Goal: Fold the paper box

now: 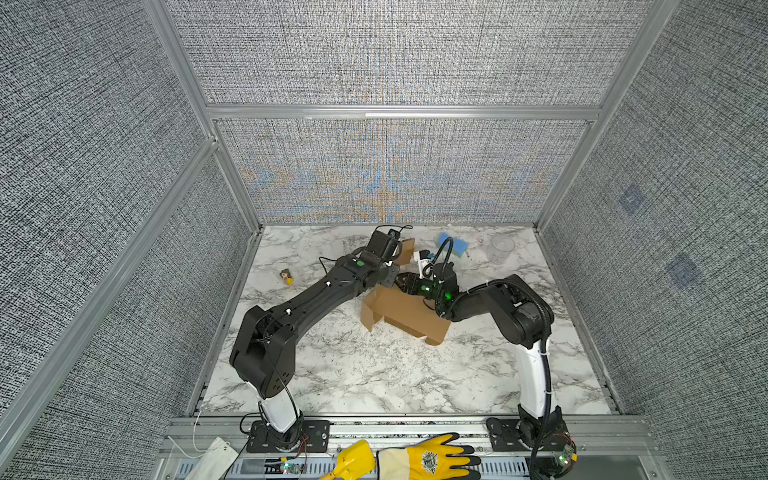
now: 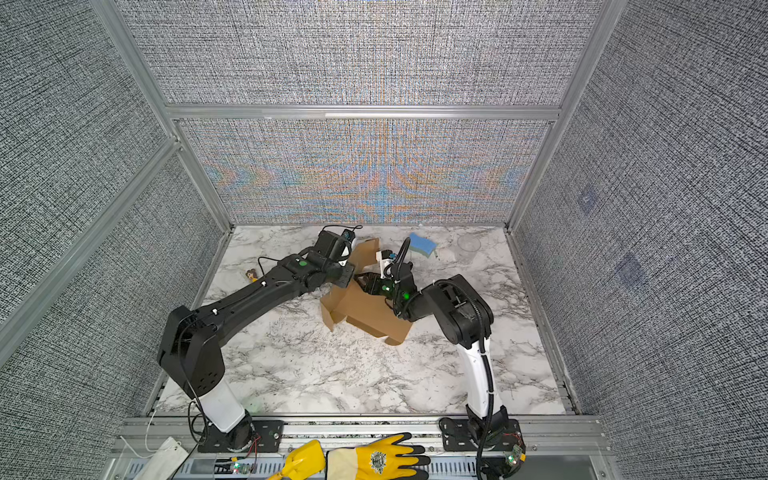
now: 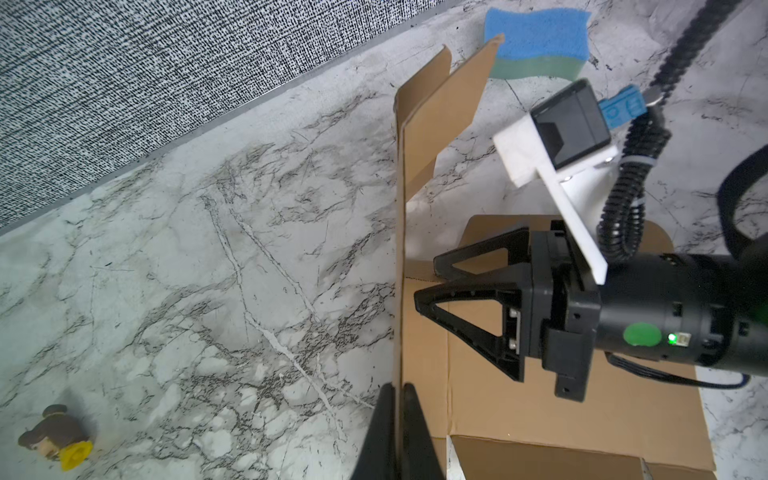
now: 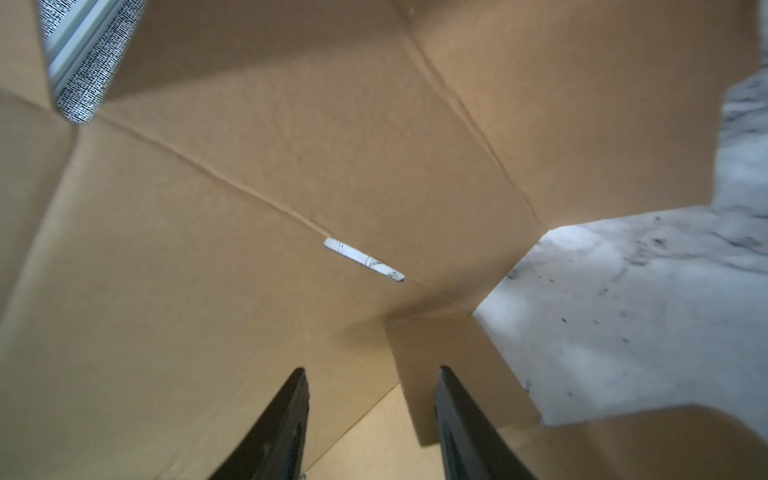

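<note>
Pinching paper box panel, left gripper; right gripper parted.

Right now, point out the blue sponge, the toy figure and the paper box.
blue sponge [image 3: 544, 35]: left wrist view, blue layer.
toy figure [image 3: 52, 430]: left wrist view, brown body.
paper box [image 1: 399, 313]: in a top view, broad brown panel.

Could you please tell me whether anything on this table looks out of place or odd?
Nothing looks damaged or spilled. A small toy figure seems tipped over left of the paper box, and a yellow glove lies across the front rail; neither belongs to folding.
</note>
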`<act>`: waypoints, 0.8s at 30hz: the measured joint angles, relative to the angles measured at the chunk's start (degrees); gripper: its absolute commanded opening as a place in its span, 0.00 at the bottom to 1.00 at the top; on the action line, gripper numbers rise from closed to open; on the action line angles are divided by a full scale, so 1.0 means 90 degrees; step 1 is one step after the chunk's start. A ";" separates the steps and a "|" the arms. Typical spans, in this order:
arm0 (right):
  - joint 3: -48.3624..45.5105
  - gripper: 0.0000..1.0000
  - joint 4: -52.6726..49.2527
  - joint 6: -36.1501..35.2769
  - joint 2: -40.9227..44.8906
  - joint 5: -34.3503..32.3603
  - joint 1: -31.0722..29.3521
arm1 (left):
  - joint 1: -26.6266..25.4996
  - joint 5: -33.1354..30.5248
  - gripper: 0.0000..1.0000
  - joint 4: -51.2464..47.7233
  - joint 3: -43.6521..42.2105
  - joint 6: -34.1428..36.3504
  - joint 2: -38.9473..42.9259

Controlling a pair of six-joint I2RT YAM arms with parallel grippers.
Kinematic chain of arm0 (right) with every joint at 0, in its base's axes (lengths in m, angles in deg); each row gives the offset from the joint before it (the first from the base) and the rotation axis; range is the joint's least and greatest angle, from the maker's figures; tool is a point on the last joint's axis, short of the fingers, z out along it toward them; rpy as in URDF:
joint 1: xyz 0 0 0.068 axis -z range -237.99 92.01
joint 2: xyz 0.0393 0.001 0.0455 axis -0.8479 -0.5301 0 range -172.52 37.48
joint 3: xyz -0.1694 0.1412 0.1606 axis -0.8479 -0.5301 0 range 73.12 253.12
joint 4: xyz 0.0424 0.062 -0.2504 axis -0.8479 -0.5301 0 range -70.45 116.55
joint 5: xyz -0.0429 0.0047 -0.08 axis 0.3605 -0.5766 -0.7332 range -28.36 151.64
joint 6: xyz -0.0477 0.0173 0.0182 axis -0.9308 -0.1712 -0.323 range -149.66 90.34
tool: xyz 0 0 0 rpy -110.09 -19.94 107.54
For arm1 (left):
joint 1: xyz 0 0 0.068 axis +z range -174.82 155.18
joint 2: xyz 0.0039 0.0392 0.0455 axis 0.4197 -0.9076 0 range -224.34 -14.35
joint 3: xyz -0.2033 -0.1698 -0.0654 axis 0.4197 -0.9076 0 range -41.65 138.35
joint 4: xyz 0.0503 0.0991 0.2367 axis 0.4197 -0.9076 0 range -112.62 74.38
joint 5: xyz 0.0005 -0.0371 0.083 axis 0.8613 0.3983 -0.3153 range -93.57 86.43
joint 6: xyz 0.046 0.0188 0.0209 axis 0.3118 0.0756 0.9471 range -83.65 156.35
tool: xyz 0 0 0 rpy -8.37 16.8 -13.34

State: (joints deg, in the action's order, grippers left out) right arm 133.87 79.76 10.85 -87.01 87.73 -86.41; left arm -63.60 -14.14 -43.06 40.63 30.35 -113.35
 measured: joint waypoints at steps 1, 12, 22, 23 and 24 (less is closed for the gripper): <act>-0.0024 0.51 -0.0024 -0.0027 0.0044 -0.0012 0.0012 | 0.0000 0.0000 0.00 0.0002 0.0000 0.0000 0.0000; -0.0573 0.51 -0.0449 -0.0389 0.1224 -0.0216 0.0376 | -0.0002 -0.0024 0.00 0.0092 -0.0216 0.0019 0.0155; 0.0279 0.51 -0.1700 -0.0318 0.1868 -0.0379 0.0920 | -0.0002 -0.0015 0.00 0.0102 -0.0226 0.0019 0.0160; 0.0563 0.51 -0.1938 -0.0318 0.1824 -0.0398 0.0950 | -0.0002 -0.0012 0.00 0.0104 -0.0226 0.0019 0.0158; 0.0758 0.51 -0.2076 -0.0318 0.1783 -0.0427 0.0954 | -0.0002 -0.0007 0.00 0.0104 -0.0223 0.0019 0.0155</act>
State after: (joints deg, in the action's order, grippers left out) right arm 140.69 61.08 7.99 -70.96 83.88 -77.82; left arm -63.62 -14.20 -42.12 38.62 30.52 -111.95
